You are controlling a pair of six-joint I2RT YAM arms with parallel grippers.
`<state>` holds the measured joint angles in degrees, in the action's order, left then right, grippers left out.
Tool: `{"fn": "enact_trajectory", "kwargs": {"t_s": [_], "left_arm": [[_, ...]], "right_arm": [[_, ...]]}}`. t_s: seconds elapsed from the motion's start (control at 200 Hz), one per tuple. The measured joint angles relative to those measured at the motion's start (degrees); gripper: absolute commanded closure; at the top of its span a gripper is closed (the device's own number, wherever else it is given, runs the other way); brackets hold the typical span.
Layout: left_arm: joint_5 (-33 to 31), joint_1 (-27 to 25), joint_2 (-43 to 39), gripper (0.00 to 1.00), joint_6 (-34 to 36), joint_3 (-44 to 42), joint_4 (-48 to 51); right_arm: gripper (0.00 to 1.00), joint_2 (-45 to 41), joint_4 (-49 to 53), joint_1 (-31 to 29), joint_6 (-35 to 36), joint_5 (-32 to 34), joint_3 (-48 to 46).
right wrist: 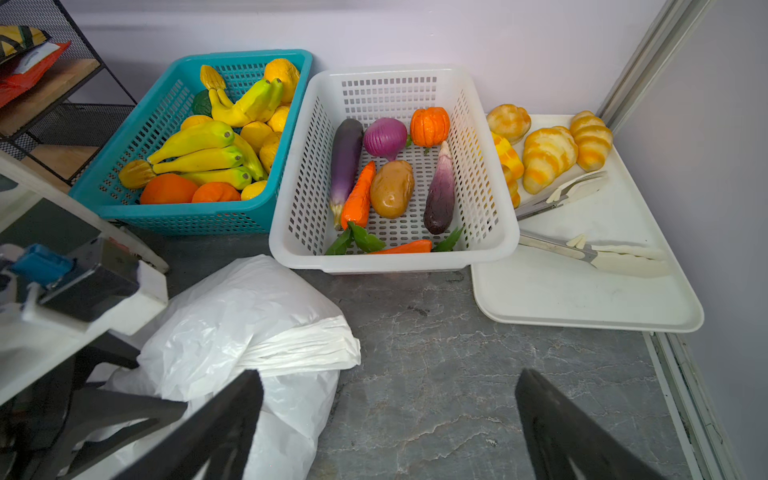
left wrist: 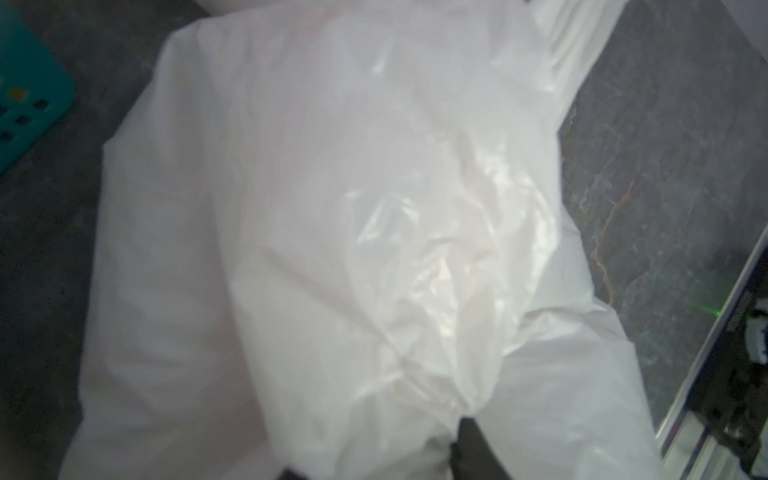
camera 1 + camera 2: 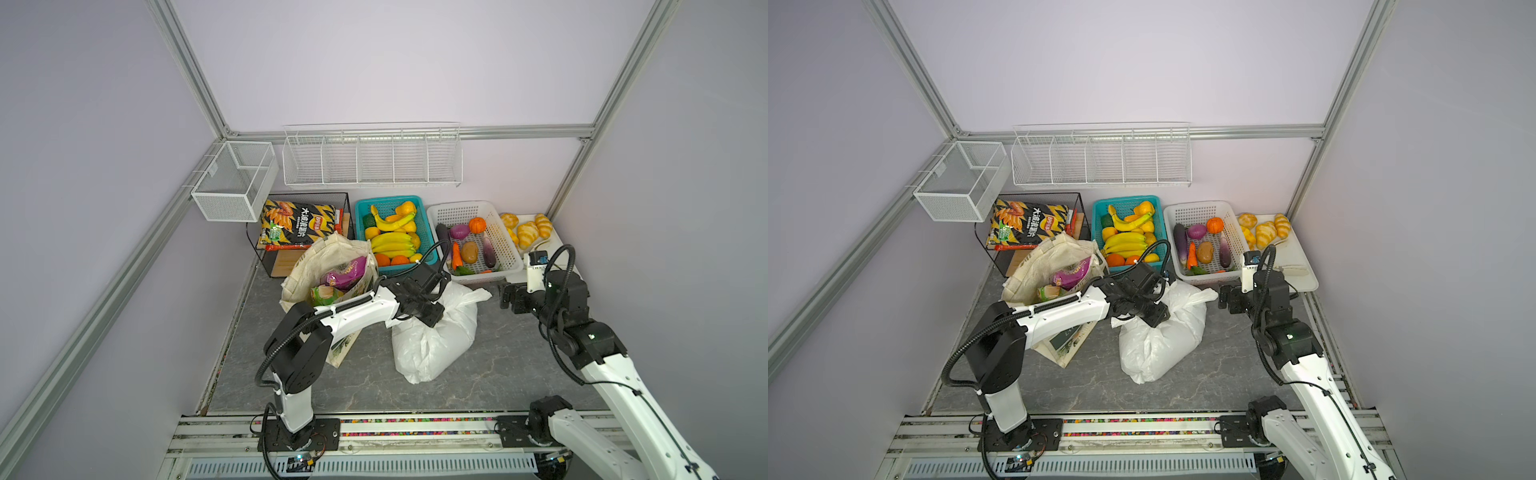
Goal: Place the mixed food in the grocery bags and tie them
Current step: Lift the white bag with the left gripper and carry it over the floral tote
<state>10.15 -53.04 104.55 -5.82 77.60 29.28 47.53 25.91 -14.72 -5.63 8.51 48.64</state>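
Two bags sit on the grey counter (image 3: 511, 365) in both top views. The larger, a cream canvas tote (image 3: 309, 259), stands open at the left. Just beside it lies a bulging white plastic bag (image 3: 432, 349), its contents hidden. Inside the tote are a purple snack packet (image 3: 347, 274) and a smaller green chip packet (image 3: 323, 296).

The tote looks stiff enough to stand by itself. The plastic looks thin, light and slippery, likely to crumple or tear, so its loop handles seem the safest hold for tying.

The left gripper (image 3: 428, 316) sits at the top of the plastic bag; whether it pinches the plastic cannot be told. The right gripper (image 1: 388, 380) is spread wide and empty, near the bag.

The right wrist view shows a flat folded handle (image 1: 307, 347) lying across the bag. The left wrist view shows mostly blurred, crinkled plastic. Only the top views show the tote.
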Motion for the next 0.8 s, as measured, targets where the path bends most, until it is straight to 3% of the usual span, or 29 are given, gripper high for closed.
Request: {"fn": "enact_trajectory", "kwargs": {"t_s": [0.08,0.205,0.425,0.61,0.8], "left_arm": [[1.55,-0.02,-0.87,1.00,0.07,-0.04,0.20],[4.48,-0.02,-6.25,1.00,-0.39,-0.09,0.50],[4.98,0.07,-24.81,1.00,0.55,0.22,0.66],[-1.99,2.67,-36.11,1.00,2.25,5.73,3.34],[-15.61,7.48,-42.53,1.00,5.62,13.22,5.18]], "right_arm": [[0.02,-0.04,0.00,0.00,-0.02,-0.04,-0.02],[0.02,-0.46,0.02,0.00,-0.31,0.00,-0.02],[0.01,-4.79,-0.04,0.00,-1.27,0.04,0.00],[0.01,-11.96,-1.88,0.00,-2.47,-1.29,-0.42],[0.01,-13.18,-5.05,0.00,-3.72,-5.49,-0.68]]}}
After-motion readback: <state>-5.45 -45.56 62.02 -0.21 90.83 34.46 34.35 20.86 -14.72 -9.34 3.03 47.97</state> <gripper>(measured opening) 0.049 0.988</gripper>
